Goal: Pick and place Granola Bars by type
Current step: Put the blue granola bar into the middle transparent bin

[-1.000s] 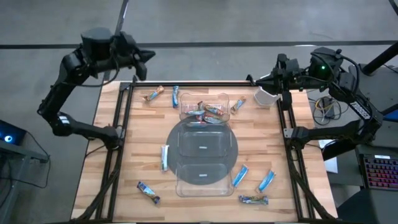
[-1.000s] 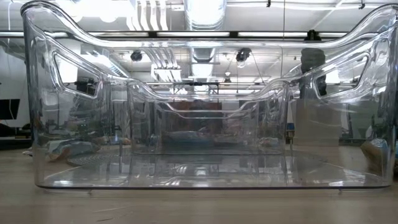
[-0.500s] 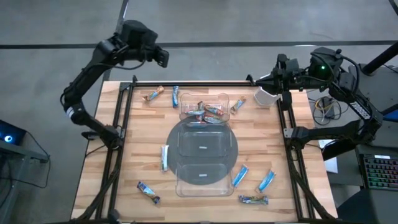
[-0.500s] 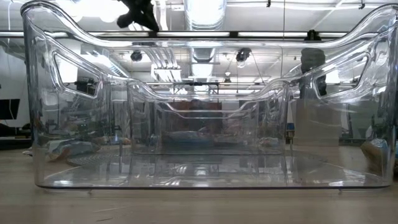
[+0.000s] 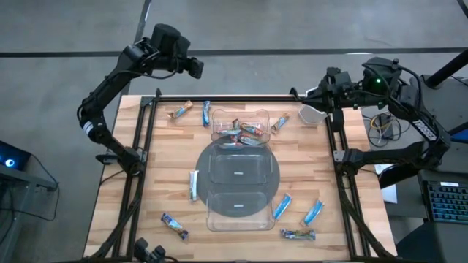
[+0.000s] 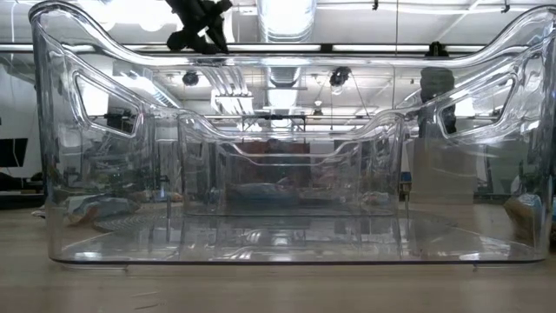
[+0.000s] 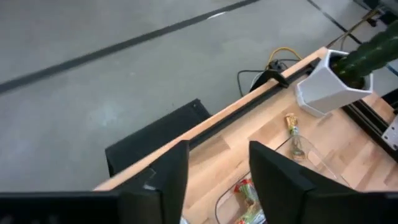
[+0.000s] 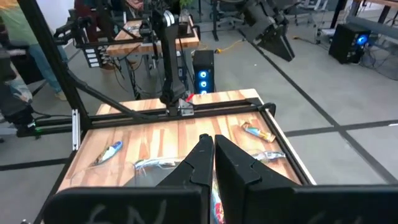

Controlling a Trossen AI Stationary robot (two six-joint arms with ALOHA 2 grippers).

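Granola Bars lie scattered on the wooden table: two at the far left [image 5: 180, 110] [image 5: 206, 113], one at the far right [image 5: 279, 123], one left of the tray [image 5: 194, 184], and several near the front [image 5: 174, 225] [image 5: 282, 206] [image 5: 313, 212] [image 5: 297, 234]. Several more lie in the far compartment [image 5: 241, 131] of the clear tray [image 5: 238, 212]. My left gripper [image 5: 196, 67] [image 7: 217, 168] hangs open, high beyond the table's far left edge. My right gripper [image 5: 301, 93] [image 8: 208, 142] is shut and empty, beyond the far right corner.
A grey round disc [image 5: 272, 172] shows under the tray's middle. A white cup [image 5: 313, 113] stands at the far right corner, close to my right gripper. Black rails [image 5: 142, 146] run along the table's left, right and far sides. The tray's clear walls [image 6: 287, 252] fill the low view.
My left arm has swung down, and its gripper has gone toward the table's right along the far edge, coming into the top of the low view. There its fingers now stand apart where they were together half a second ago.
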